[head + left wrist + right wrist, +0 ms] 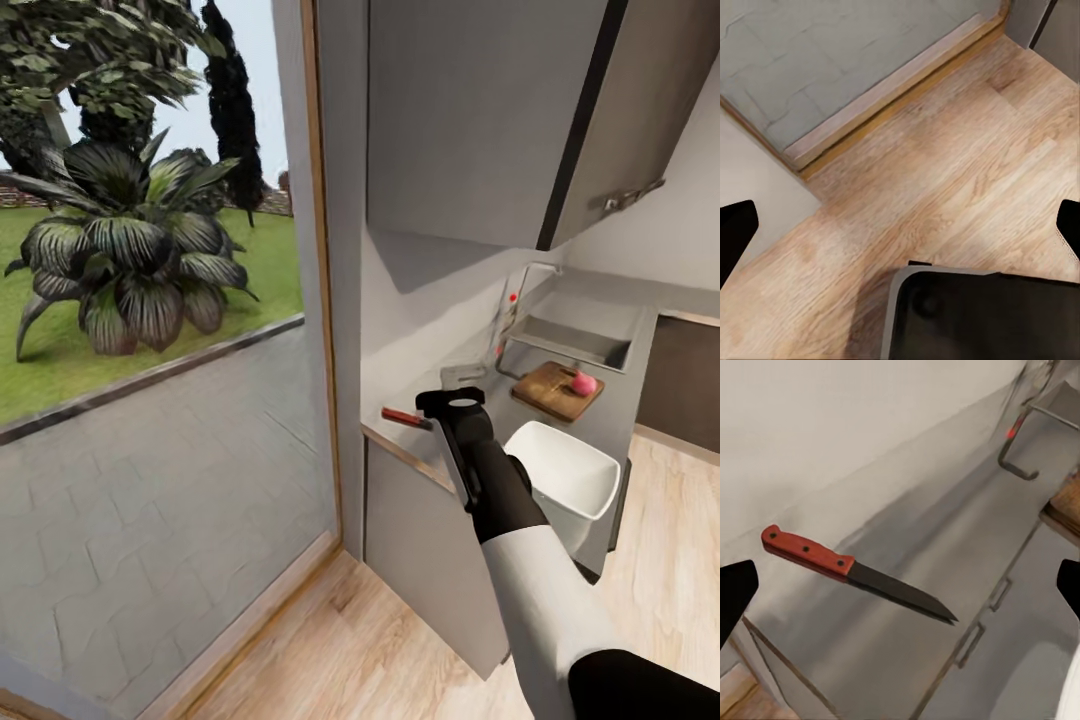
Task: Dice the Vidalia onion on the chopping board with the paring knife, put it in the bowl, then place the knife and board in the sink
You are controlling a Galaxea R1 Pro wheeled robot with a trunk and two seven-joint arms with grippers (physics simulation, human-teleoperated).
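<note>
The paring knife [405,418] [847,566], red-brown handle and dark blade, lies flat on the grey countertop [480,385] near its left end. My right gripper [447,402] [901,589] hovers just above it, open, with its fingers spread wide on either side. Farther along lies the chopping board [550,392] with the pink, round onion [584,383] on it. Beyond the board is the sink [580,342] with its tap [515,300]. The white bowl [562,478] shows beside my right forearm. My left gripper [900,225] is open over the wooden floor.
A wall cabinet [480,120] hangs above the countertop. A tall glass pane [150,350] with a garden behind it stands to the left. Grey cabinet fronts [420,550] sit under the worktop. A dark part of the robot [982,315] sits over the wooden floor [945,172].
</note>
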